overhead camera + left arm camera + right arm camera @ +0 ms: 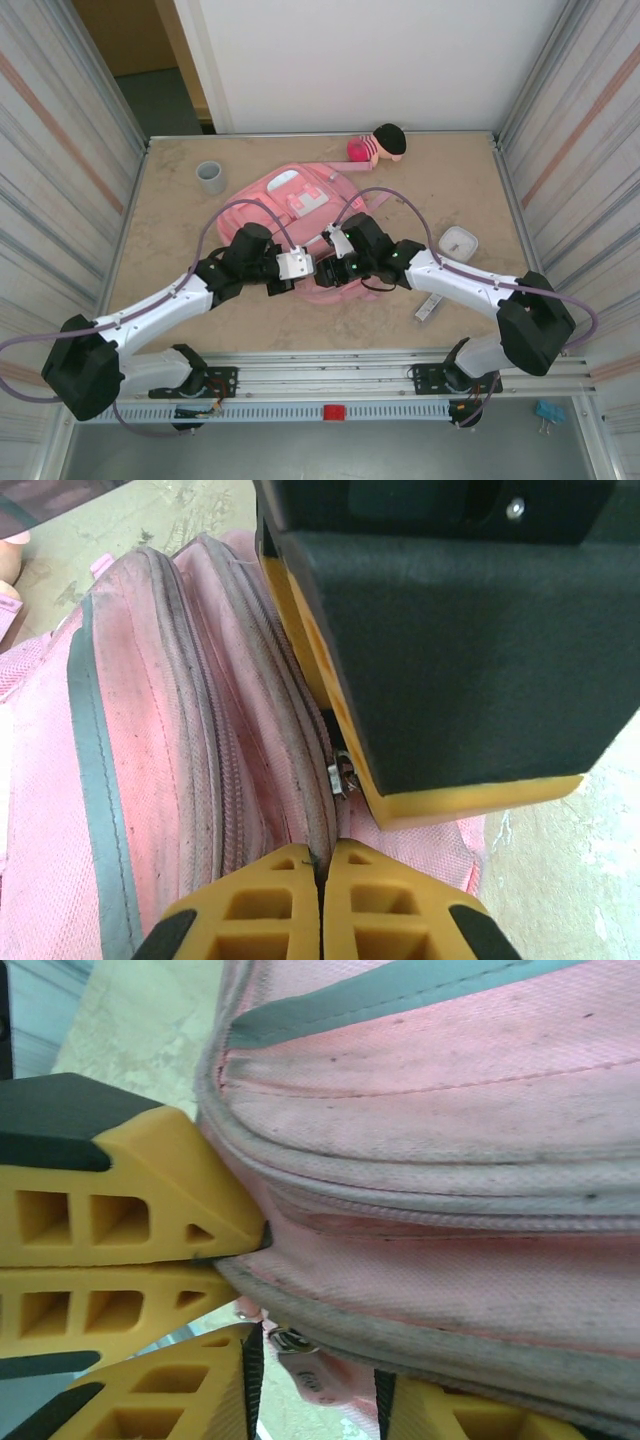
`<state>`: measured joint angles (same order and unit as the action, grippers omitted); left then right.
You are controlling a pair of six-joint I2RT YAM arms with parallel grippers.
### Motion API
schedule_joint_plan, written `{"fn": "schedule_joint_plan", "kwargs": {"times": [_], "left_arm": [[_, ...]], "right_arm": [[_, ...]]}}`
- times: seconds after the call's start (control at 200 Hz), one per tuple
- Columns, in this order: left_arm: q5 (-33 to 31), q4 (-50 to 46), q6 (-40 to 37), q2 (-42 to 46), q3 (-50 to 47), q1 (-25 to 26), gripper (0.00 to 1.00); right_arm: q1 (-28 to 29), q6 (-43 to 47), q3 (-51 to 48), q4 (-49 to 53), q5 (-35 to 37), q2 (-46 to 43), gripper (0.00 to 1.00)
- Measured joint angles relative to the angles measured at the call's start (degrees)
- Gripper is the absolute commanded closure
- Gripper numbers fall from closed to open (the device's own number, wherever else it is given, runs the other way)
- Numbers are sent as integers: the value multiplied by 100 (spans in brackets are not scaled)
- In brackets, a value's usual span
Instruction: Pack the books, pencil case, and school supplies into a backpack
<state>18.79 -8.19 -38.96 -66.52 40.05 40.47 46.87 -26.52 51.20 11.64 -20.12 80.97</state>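
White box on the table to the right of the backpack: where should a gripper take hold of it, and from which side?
Probably from straight above, with the fingers closing across two opposite straight sides of the white box. It lies flat on the table and apart from the backpack, so its sides look free. Its rounded corners would likely let the fingers slip.

Two robot arms, the left arm (150, 312) and the right arm (468, 280), had white shells between chunky black joints. A thin purple cable (228, 216) ran along each. Small green lights (395, 256) dotted the right wrist. The left gripper (322, 880) had yellow fingers (262, 912) with triangular cut-outs and black backs, and a white plate (296, 264) behind them. The right gripper (320, 1390) matched. A silver screw (515, 508) sat in black housing.
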Motion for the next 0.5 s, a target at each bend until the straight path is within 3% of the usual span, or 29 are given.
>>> {"fn": "schedule_joint_plan", "kwargs": {"times": [0.13, 0.286, 0.501], "left_arm": [[-2, -13, 63, 11, 0, 0, 100], [2, -7, 83, 11, 0, -17, 100], [39, -79, 74, 33, 24, -111, 100]], "right_arm": [[125, -11, 0, 66, 356, -7, 84], [216, 24, -46, 157, 614, -205, 98], [-129, 68, -151, 476, 745, -612, 100]]}}
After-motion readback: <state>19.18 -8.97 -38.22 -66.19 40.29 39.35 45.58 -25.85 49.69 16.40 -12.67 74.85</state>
